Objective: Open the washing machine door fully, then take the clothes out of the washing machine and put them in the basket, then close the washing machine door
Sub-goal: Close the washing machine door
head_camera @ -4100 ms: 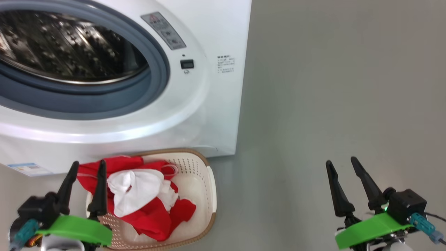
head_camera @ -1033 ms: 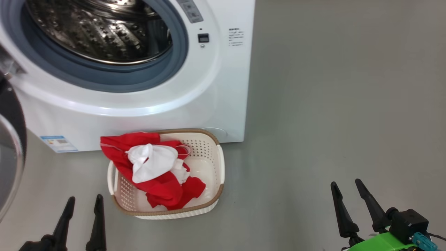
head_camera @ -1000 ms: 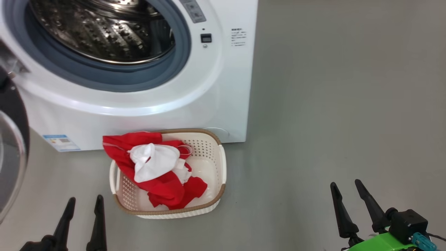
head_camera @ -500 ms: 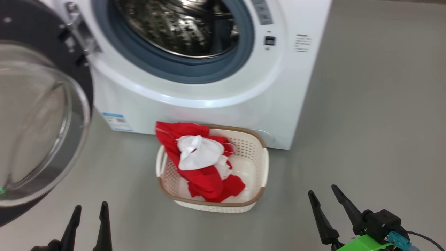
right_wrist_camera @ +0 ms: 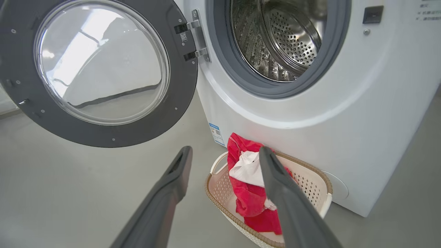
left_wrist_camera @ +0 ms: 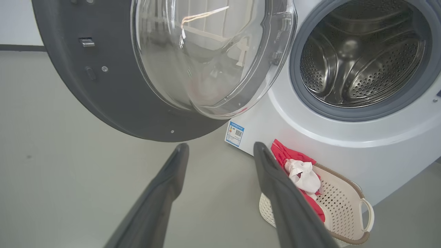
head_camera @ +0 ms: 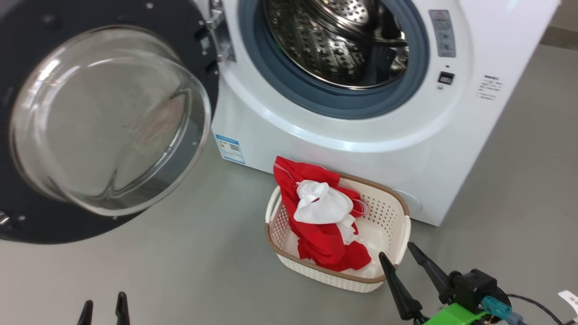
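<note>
The white washing machine (head_camera: 379,149) stands with its steel drum (head_camera: 334,40) bare. Its door (head_camera: 18,216) hangs wide open at the left, black rim around a bulging glass bowl (head_camera: 108,117). On the floor against the machine's front sits the cream basket (head_camera: 402,234) holding the red and white clothes (head_camera: 325,225). My right gripper (head_camera: 397,255) is open just right of the basket, nothing between its fingers. Only the fingertips of my left gripper (head_camera: 103,301) poke up at the bottom left, open and empty, well below the door. The left wrist view faces the door (left_wrist_camera: 113,110) and the basket (left_wrist_camera: 344,206); the right wrist view, the clothes (right_wrist_camera: 248,199).
Grey floor (head_camera: 189,271) stretches between the open door and the basket and to the right of the machine. A blue label (head_camera: 230,148) sits low on the machine's front. The door's hinge (head_camera: 219,31) is at the opening's left side.
The head camera has swung left, so the open door now fills the left of the view and the basket sits nearer my right gripper. Both grippers stay open and empty.
</note>
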Motion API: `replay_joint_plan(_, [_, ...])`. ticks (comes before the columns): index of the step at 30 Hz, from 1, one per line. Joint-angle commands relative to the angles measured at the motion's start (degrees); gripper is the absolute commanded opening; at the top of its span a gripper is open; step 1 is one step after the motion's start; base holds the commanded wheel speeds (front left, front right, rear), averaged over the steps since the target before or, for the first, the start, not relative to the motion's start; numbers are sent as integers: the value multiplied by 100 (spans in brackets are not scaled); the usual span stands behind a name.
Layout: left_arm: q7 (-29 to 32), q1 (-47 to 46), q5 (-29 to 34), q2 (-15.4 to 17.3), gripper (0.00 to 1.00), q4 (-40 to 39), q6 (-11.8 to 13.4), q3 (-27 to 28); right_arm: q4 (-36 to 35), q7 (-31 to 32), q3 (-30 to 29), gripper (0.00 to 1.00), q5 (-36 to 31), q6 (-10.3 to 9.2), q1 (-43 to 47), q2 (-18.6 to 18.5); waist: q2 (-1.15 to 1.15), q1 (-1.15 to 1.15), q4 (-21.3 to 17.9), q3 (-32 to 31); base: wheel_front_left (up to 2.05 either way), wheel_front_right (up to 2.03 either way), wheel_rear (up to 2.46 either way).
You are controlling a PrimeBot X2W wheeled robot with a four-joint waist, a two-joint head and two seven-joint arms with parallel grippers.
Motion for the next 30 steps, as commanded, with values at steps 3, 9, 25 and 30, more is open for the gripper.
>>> replay_joint_plan(3, [-28, 9, -133, 55, 100, -240, 100, 222, -54, -38, 252, 100, 88, 36, -357, -81, 0, 0, 224, -98, 0, 0, 0])
replay_joint_plan(9, [-28, 76, -237, 55, 100, -332, 176, 214, 19, -38, 360, 100, 156, 36, -440, -107, 0, 0, 233, -108, 0, 0, 0])
replay_joint_plan(25, [-28, -1149, -153, 331, 0, -1719, -10, 1358, -67, -38, 123, 100, 85, 36, -288, -27, 0, 0, 234, 40, 0, 0, 0])
replay_joint_plan(30, [-28, -2085, -317, 1253, 0, -1931, -15, 1818, -118, -38, -27, 100, 14, 36, -270, 12, 0, 0, 245, 167, 0, 0, 0])
